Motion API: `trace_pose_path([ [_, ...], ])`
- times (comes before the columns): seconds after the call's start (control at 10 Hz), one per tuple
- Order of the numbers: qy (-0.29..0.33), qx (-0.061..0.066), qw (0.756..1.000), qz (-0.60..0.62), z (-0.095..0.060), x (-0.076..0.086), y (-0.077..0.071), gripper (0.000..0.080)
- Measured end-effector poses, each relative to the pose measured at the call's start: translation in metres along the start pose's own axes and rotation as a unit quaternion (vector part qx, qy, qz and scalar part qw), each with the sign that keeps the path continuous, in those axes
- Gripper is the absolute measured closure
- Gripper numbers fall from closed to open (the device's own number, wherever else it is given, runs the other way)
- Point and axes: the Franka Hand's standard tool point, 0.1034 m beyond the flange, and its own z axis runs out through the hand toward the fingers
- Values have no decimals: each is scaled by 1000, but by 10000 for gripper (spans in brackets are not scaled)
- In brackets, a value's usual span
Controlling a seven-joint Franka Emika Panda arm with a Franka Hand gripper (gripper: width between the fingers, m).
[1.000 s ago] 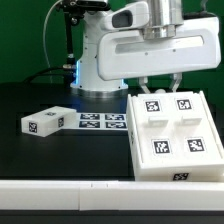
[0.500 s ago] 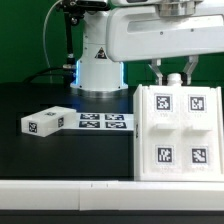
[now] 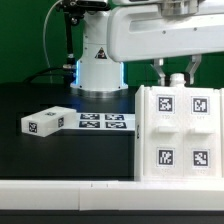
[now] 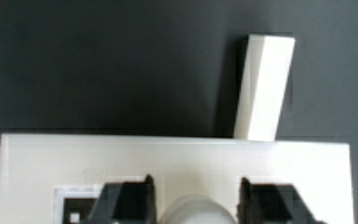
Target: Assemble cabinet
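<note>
The white cabinet (image 3: 176, 132) stands nearly upright on the black table at the exterior view's right, with four square tags on the face towards the camera. My gripper (image 3: 173, 78) comes down from above onto the small round white knob at its top edge, one dark finger on each side of that knob, shut on it. In the wrist view the gripper (image 4: 197, 203) shows two black fingers (image 4: 130, 200) straddling a rounded white part of the cabinet (image 4: 140, 158). A loose white panel (image 3: 45, 121) with tags lies on the table at the exterior view's left; a different, long white piece shows beyond the cabinet in the wrist view.
The marker board (image 3: 104, 122) lies flat between the loose panel and the cabinet. The white robot base (image 3: 98, 62) stands behind it. The table's white front edge (image 3: 60, 195) runs along the bottom.
The cabinet has been tipped up from a leaning pose to nearly upright, with the gripper rising with its top edge. Little has moved in the last half second.
</note>
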Motion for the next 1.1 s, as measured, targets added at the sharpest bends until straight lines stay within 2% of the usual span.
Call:
trace_pose_path([
  [0.3, 2, 5, 1000, -20, -10, 22, 2, 584],
  [0.4, 2, 5, 1000, -27, -6, 24, 6, 584],
  [0.8, 7, 4, 1000, -18, -1, 20, 0, 609],
  [1.1, 30, -3, 1000, -8, 2, 5, 0, 631],
])
